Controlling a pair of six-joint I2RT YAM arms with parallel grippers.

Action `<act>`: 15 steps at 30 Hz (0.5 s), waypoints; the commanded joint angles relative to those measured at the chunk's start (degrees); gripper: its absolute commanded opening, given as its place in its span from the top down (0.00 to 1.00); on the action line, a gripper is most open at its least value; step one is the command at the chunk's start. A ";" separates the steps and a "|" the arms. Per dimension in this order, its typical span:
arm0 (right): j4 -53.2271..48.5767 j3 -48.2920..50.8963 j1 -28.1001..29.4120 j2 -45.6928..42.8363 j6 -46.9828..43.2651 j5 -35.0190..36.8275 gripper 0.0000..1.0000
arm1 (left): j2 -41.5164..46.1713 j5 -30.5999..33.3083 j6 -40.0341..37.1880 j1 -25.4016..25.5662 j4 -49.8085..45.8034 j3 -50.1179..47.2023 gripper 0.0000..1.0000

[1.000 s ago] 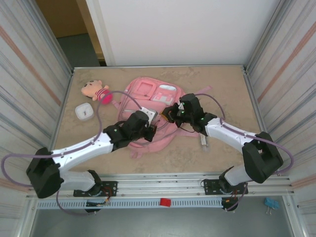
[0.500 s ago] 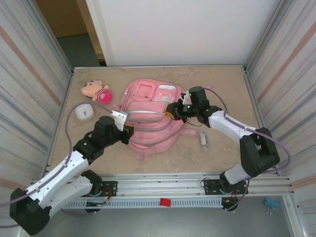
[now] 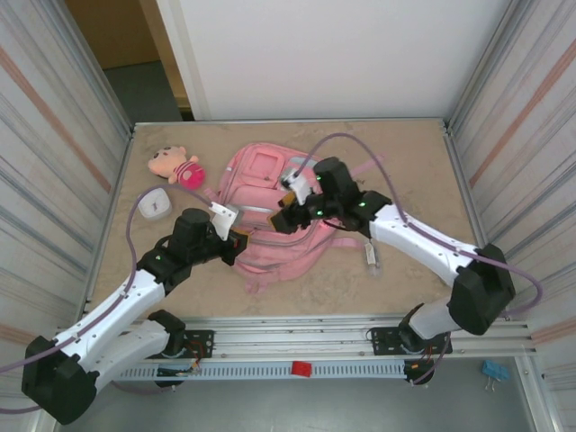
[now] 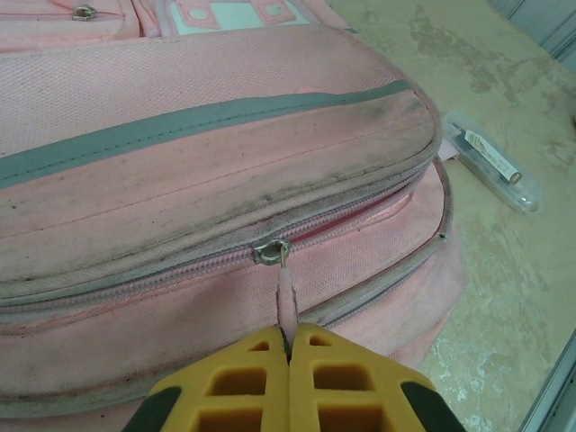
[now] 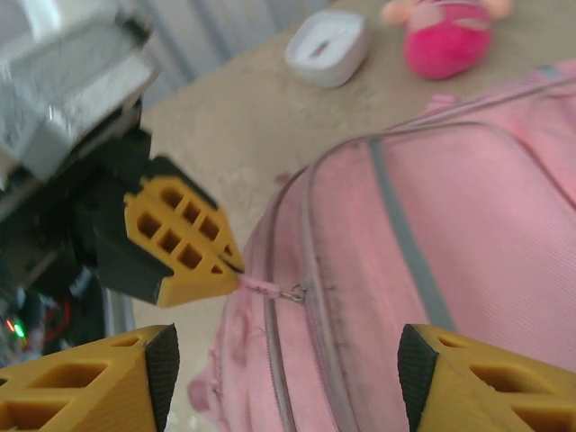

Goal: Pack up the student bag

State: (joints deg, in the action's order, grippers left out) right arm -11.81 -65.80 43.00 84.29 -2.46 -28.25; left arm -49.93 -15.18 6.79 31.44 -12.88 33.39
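Containers first: student bag (image 3: 261, 171) flat on the sandy table (image 3: 405, 162), about in the middle, front side up, between the two arms. Inside of it hidden. Zip of the big compartment closed to the left of the slider (image 4: 271, 250), with a thin reddish gap to the right of it. On the table just right of the bag, clear plastic case (image 3: 371, 256) with a pen-like thing inside, not touching the fabric. Small white box (image 3: 155, 204) to the left of the bag, content hidden. Plush doll (image 3: 175, 166) just behind this box.

Look of the bag: pink fabric, grey band across the front, dark dirt marks along the seams, pockets with white windows at the far part, pink straps at the near edge.

Left tool (image 4: 289, 337) closed tight on the pink zip pull (image 4: 285, 301), at the near left side of the bag. Right tool (image 5: 288, 378) above the middle of the bag, yellow fingers wide apart, holding nothing.
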 commanded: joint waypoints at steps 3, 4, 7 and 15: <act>-1.99 -2.62 0.92 6.65 -20.29 1.93 0.36 | 1.48 0.85 -1.55 -0.40 0.24 1.12 1.00; -2.06 -3.28 1.07 7.73 -21.30 2.54 0.37 | 1.44 1.51 -1.51 -0.63 0.20 0.90 1.00; -2.01 -4.50 1.29 10.49 -24.11 4.36 0.39 | 1.29 1.69 -1.12 -1.21 1.36 0.41 1.00; -4.59 -6.46 1.21 10.36 -29.29 5.17 0.88 | -1.39 6.81 -0.14 -2.55 0.83 0.44 1.00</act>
State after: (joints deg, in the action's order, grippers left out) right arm -14.61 -69.95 44.29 96.27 -27.42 -23.55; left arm -50.41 -12.14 6.61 30.04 -12.67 33.39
